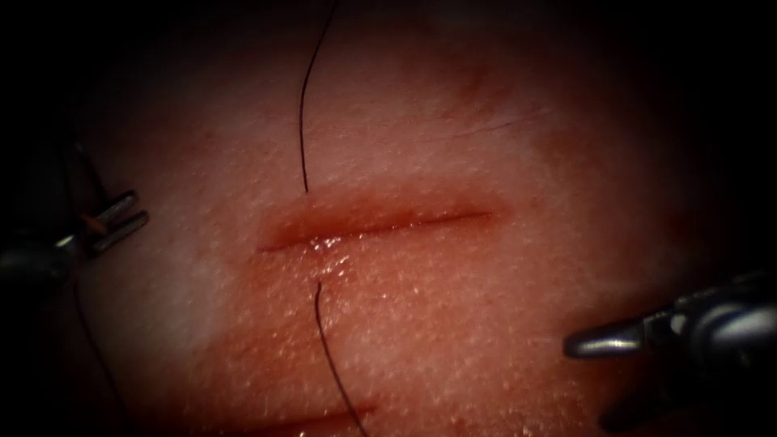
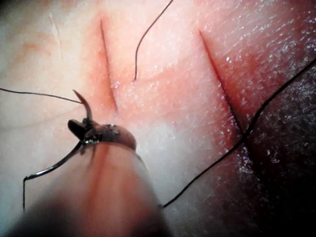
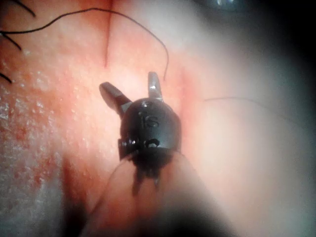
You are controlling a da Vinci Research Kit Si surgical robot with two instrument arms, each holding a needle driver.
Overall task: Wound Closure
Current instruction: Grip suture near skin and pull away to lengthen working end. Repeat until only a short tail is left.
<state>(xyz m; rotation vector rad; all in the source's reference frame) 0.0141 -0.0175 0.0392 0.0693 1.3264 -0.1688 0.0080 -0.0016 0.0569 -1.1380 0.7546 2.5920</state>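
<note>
The cut point(image 1: 380, 226) runs across the middle of the tissue point(image 1: 453, 324). Dark thread point(image 1: 303, 121) enters the tissue just above the cut and comes out just below it point(image 1: 328, 348), trailing toward the near edge. Far to the left of the cut, my left tool point(image 1: 133, 209) is shut on the curved needle point(image 1: 99, 222). In the left wrist view the needle point(image 2: 54, 168) is free of the tissue, gripped nearer its tip than its tail, with the tip upward. To the lower right of the cut, my right tool point(image 1: 591, 380) is open and holds nothing; the right wrist view shows its jaws point(image 3: 128, 84) spread.
A second, shorter cut point(image 1: 324, 421) lies near the bottom edge, crossed by the lower thread. Red fluid point(image 1: 328, 244) glistens at the main cut where the thread passes. A thread strand point(image 2: 247, 128) lies slack over the tissue.
</note>
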